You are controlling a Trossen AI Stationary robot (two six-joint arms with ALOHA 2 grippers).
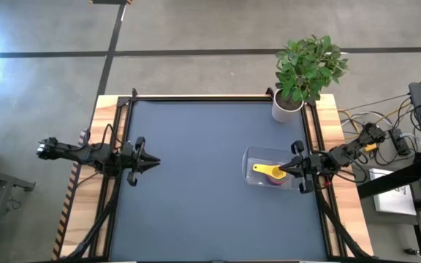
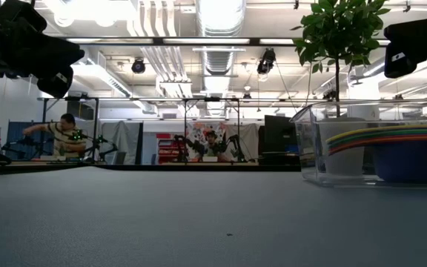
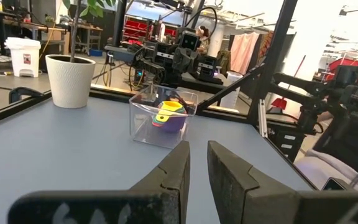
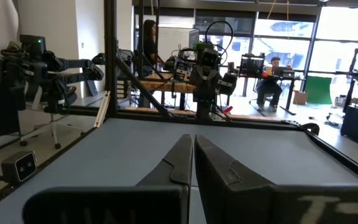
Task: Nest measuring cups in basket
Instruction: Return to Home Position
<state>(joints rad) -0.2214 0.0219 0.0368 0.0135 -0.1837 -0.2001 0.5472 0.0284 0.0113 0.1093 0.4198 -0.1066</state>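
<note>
The measuring cups (image 1: 270, 172) are found nested in one stack, yellow uppermost, inside the basket (image 1: 253, 155) at the right of the worktop (image 1: 196, 190). The right pincer (image 1: 285, 170) hangs raised over the basket, fingers together and empty. The left pincer (image 1: 150, 164), all but closed, is parked at the left. Placement is judged complete.

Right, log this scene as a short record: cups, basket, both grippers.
basket: clear rectangular plastic bin, on the dark table, right side, near the white plant pot
measuring cups: small coloured plastic scoops, nested, yellow on top, inside the basket
left gripper: shut, empty, over the table's left side
right gripper: shut, empty, above the basket
</note>
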